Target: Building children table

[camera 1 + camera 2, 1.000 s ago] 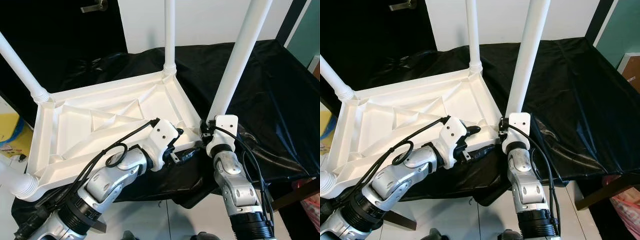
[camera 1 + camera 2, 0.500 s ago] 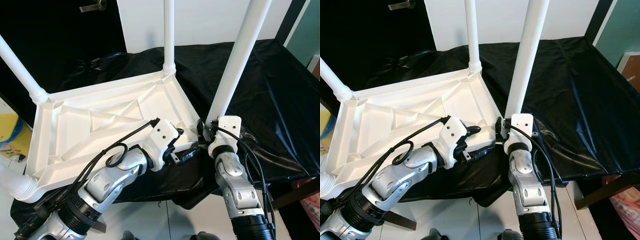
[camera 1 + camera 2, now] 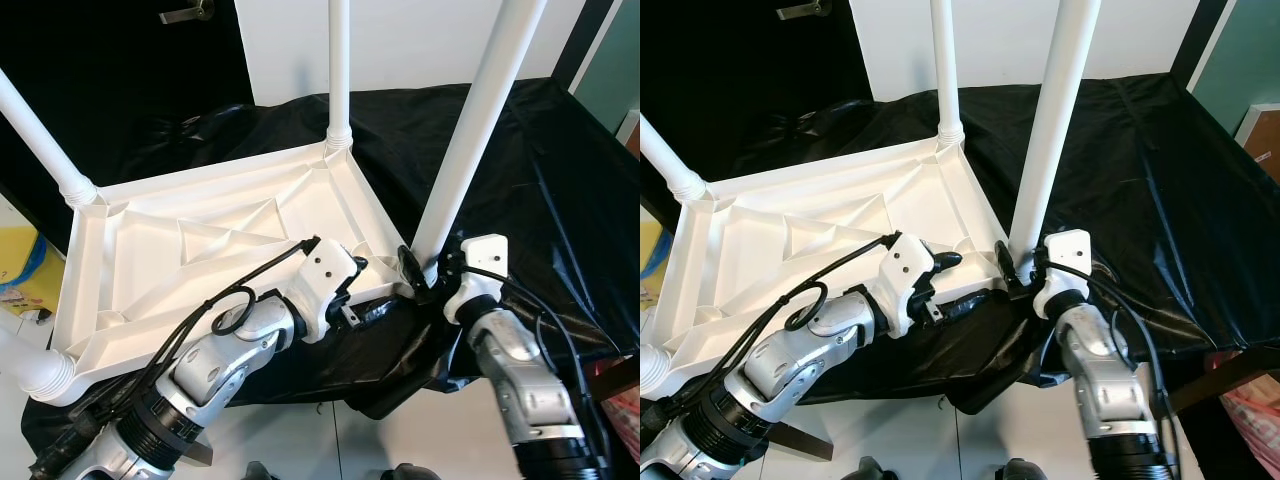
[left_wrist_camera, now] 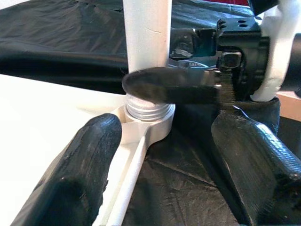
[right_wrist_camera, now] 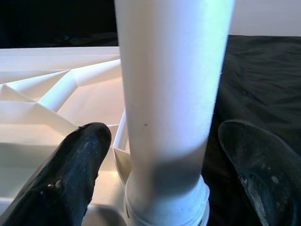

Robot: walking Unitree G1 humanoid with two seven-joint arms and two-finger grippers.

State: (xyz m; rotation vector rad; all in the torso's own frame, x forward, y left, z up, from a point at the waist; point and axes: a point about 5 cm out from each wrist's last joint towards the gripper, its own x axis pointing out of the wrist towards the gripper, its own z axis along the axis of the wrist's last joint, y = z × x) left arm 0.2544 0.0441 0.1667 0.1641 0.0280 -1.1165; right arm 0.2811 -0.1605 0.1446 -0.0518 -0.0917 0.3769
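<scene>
r gripper (image 5: pixel 155 165) open astride table leg (image 3: pixel 1048 140) base; l gripper (image 3: pixel 345 290) open at tabletop (image 3: pixel 200 250) corner

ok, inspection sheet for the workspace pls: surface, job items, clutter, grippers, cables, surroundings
Surface: black cloth, wrinkled, over the work area.
Job's things: white tabletop upside down, ribs up; near-right leg upright in its corner socket; far leg and left leg also standing.
Clutter: nothing seen.
Grippers: left gripper open, astride the tabletop's corner by the socket; right gripper open, fingers either side of the near-right leg's base, not touching.
Cables: black cable loop on the left arm.
Surroundings: white wall, dark door with handle, pale floor.
</scene>
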